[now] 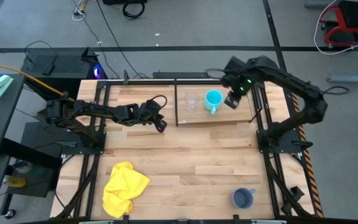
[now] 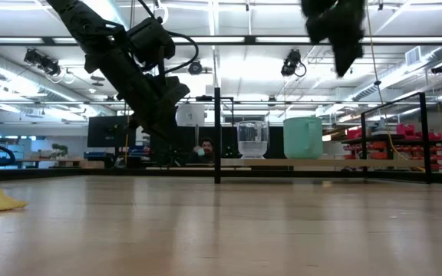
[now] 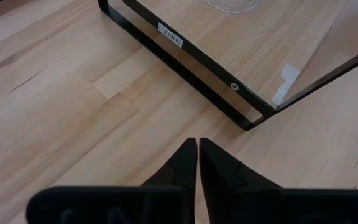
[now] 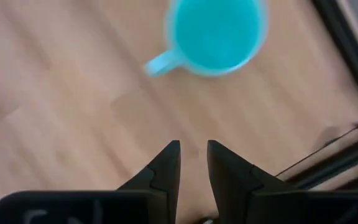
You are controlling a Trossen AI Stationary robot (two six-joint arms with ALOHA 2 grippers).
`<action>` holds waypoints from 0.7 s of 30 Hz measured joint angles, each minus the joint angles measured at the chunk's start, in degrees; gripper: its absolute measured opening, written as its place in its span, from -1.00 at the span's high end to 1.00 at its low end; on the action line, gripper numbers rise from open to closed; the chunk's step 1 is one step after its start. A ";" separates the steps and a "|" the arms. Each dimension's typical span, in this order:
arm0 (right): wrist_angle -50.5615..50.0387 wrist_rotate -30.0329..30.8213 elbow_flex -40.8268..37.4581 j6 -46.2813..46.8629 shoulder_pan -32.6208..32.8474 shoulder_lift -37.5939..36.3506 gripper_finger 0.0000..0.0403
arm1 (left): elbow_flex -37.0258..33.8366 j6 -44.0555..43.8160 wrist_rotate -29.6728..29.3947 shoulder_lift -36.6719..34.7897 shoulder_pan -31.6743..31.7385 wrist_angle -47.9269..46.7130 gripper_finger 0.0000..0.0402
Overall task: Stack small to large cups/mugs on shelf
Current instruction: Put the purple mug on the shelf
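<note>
The shelf (image 1: 229,116) lies at the table's far middle, with a black upright (image 2: 217,134) at its left edge. A small clear cup (image 1: 192,101) and a cyan mug (image 1: 213,99) stand side by side on it, handle toward the near side. The grey-blue mug (image 1: 243,198) stands upright on the table at the near right. My right gripper (image 1: 231,102) hangs above the shelf just right of the cyan mug (image 4: 215,34), slightly open and empty. My left gripper (image 1: 161,126) is shut and empty, low over the table, left of the shelf's near left corner (image 3: 247,121).
A yellow cloth (image 1: 124,186) lies crumpled at the near left. Black frame rails (image 1: 258,118) run along the table's left and right sides. Bare tabletop (image 1: 191,162) spans the middle between the shelf and the near edge.
</note>
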 joint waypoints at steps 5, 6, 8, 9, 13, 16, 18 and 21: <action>-2.50 -0.24 -2.40 10.68 12.80 -10.56 0.57 | 0.01 0.00 0.00 0.00 -0.01 0.00 0.84; -2.41 -0.25 -2.93 14.17 15.80 -12.92 0.57 | 0.01 -0.02 0.00 0.00 0.01 0.00 0.84; -2.39 -0.24 -4.07 21.48 22.22 -17.37 0.57 | -0.01 -0.04 0.00 0.02 -0.01 0.00 0.85; -2.31 -0.22 -4.82 25.46 25.44 -19.38 0.57 | 0.01 -0.07 0.00 0.00 -0.04 0.00 0.86; -2.17 1.19 -9.48 41.38 39.13 -25.29 0.57 | 0.01 -0.87 0.00 0.00 -0.21 0.00 0.89; -1.81 1.51 -14.63 50.84 49.21 -27.27 0.57 | -0.01 -1.57 0.00 0.01 -0.21 0.00 0.89; 0.72 1.53 -18.19 55.50 55.20 -27.45 0.57 | 0.01 -1.56 0.00 0.00 -0.41 0.00 0.88; 9.54 2.21 -23.88 60.89 63.89 -26.64 0.57 | 0.01 -1.55 0.00 0.02 -0.56 -0.02 0.85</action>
